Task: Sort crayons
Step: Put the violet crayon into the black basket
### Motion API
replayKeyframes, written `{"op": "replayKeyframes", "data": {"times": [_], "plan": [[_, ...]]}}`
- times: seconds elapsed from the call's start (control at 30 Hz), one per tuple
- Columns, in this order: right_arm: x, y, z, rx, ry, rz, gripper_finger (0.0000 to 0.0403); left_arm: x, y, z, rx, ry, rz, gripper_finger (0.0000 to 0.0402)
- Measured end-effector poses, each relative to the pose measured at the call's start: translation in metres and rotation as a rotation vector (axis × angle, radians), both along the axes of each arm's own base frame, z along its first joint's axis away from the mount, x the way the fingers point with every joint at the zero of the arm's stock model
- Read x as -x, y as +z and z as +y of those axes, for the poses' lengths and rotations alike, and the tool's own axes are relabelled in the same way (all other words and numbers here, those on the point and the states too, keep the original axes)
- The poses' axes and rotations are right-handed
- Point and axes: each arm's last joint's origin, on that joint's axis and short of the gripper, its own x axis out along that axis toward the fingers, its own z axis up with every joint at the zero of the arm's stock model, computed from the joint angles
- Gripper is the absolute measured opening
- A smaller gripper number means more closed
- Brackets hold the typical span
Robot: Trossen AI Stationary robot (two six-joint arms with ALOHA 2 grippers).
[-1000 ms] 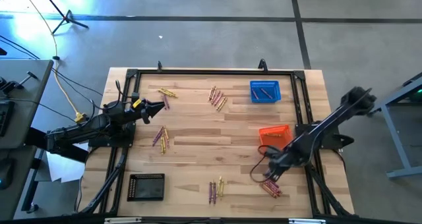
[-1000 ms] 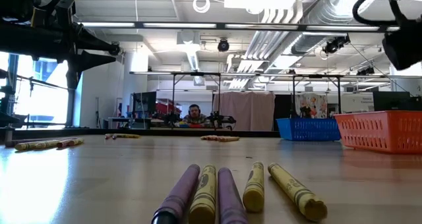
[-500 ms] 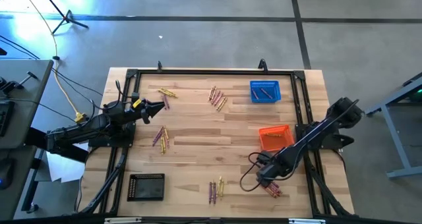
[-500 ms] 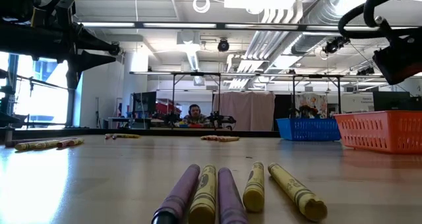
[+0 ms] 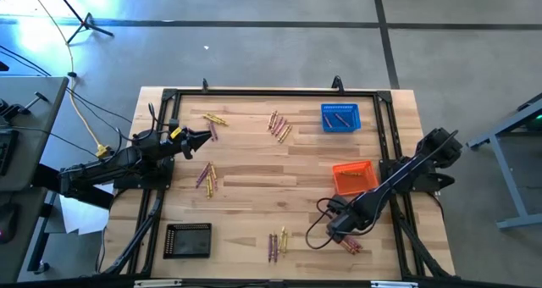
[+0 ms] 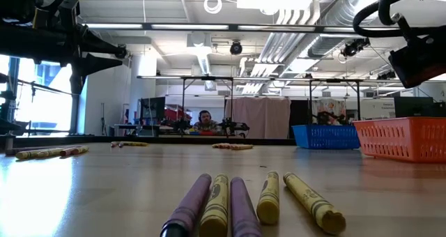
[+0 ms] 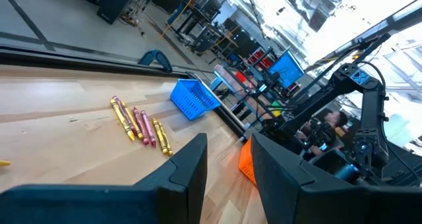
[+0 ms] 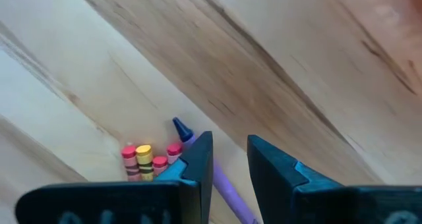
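Crayons lie flat on the wooden table (image 5: 254, 203) in several small clusters: far left (image 5: 214, 119), far middle (image 5: 279, 125), left (image 5: 206, 178), near middle (image 5: 277, 243) and near right (image 5: 351, 245). My right gripper (image 5: 339, 230) points down over the near-right cluster. It is open, and in the right wrist view a purple crayon (image 8: 221, 179) shows in the narrow gap (image 8: 229, 161) with red and yellow ones (image 8: 144, 155) beside it. I see no touch. My left gripper (image 5: 203, 138) waits level at the left edge, open (image 7: 229, 165) and empty.
A blue basket (image 5: 340, 117) with crayons in it stands far right, an orange basket (image 5: 353, 176) just beyond my right gripper, and a black basket (image 5: 187, 240) near left. A black frame rims the table. A person sits far off in the room (image 6: 205, 122).
My right gripper has come down a little and shifted slightly over the near-right crayon cluster. The crayons have not moved.
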Motion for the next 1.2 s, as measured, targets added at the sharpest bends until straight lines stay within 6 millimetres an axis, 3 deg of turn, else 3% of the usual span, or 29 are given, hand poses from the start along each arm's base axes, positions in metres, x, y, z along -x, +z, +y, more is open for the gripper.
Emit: {"op": "replayKeyframes", "data": {"times": [0.17,0.43,0.73,1.2], "plan": [[0.005,0.003,0.001,0.008,0.012,0.015,0.008,0.0,0.0,0.0,0.0,0.0,0.0,0.0106],[0.022,0.023,0.01,-0.045,-0.024,-0.008,0.008,0.0,0.0,0.0,0.0,0.0,0.0,0.0106],[0.035,0.02,0.02,-0.042,0.017,0.051,0.008,0.0,0.0,0.0,0.0,0.0,0.0,0.0106],[0.031,0.007,0.024,-0.02,0.071,0.057,0.008,0.0,0.0,0.0,0.0,0.0,0.0,0.0106]]}}
